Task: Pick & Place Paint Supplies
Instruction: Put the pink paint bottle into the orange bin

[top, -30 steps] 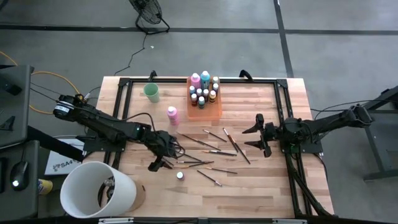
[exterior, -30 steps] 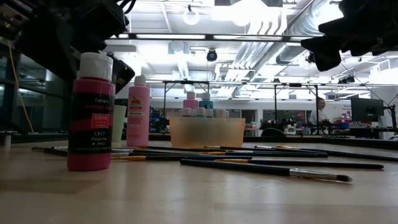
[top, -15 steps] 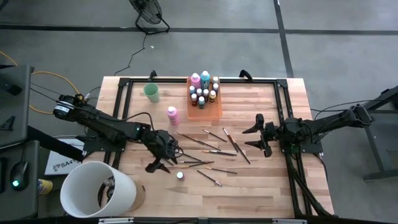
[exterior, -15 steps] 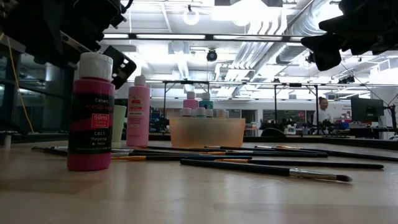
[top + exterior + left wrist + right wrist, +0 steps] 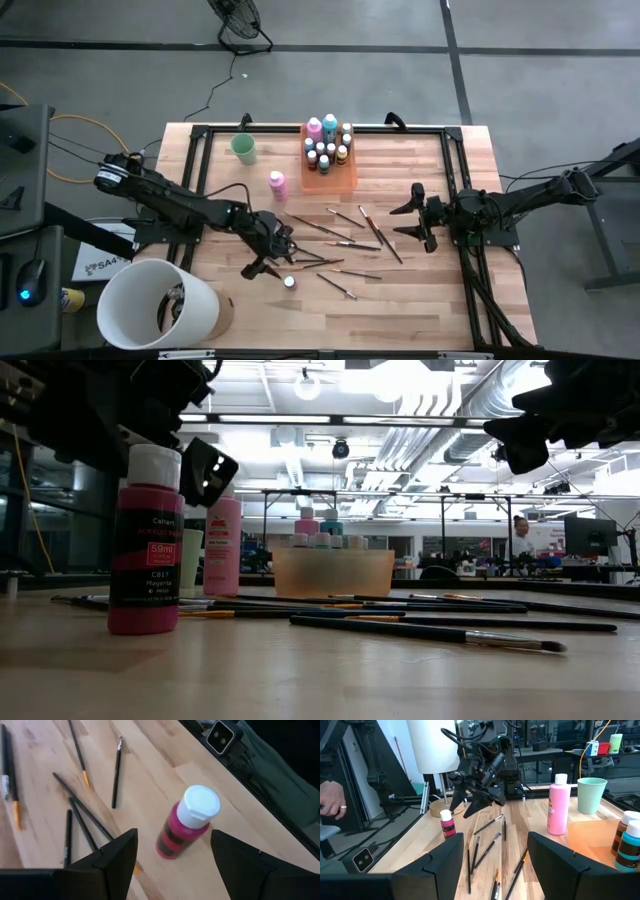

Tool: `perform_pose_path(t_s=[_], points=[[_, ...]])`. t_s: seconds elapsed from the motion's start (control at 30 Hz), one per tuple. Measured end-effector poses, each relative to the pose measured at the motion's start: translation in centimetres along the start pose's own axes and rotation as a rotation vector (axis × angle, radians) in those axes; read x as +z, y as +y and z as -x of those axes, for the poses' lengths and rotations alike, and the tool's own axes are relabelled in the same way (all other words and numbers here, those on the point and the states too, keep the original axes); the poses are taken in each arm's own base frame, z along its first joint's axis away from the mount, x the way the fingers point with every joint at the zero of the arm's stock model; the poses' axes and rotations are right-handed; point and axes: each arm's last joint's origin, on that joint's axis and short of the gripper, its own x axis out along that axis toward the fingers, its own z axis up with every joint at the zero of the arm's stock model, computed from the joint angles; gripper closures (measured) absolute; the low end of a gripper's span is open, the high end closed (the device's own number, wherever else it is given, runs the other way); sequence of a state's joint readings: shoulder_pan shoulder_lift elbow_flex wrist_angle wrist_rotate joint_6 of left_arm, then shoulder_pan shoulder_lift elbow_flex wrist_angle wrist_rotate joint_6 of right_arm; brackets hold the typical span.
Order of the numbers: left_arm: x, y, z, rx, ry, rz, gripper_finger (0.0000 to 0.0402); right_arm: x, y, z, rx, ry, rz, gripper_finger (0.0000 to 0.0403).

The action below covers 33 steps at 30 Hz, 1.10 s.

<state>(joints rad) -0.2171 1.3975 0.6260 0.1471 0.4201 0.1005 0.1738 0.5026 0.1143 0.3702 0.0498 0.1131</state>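
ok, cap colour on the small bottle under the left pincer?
White, on a magenta plastic bottle standing upright; the left wrist view shows it best.

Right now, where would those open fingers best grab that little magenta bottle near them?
Around its body, below the white cap. The magenta bottle stands upright and apart from the brushes, so the left gripper, its fingers open on either side, could probably reach it by moving forward and down at a slant.

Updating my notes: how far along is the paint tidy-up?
Done: several bottles stand in the orange tray. In hand: nothing; the open left gripper hovers by the magenta bottle. Left: that bottle, the pink bottle and the scattered brushes. The right gripper waits open.
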Motion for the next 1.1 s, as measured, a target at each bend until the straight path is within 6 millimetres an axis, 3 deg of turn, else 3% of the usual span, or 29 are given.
perform_pose_path(t_s=[0.3,0.77,1.1], points=[[0.2,-1.2,-1.9,-0.082,-0.057,-0.060,0.0154,0.0,0.0,0.0,0.000,0.000,0.000,0.0188],[0.1,-1.2,-3.3,0.011,-0.082,-0.095,0.0156,0.0,0.0,0.0,0.000,0.000,0.000,0.0188],[0.3,-1.2,-3.2,0.005,-0.105,-0.100,0.0231,0.0,0.0,0.0,0.000,0.000,0.000,0.0188]])
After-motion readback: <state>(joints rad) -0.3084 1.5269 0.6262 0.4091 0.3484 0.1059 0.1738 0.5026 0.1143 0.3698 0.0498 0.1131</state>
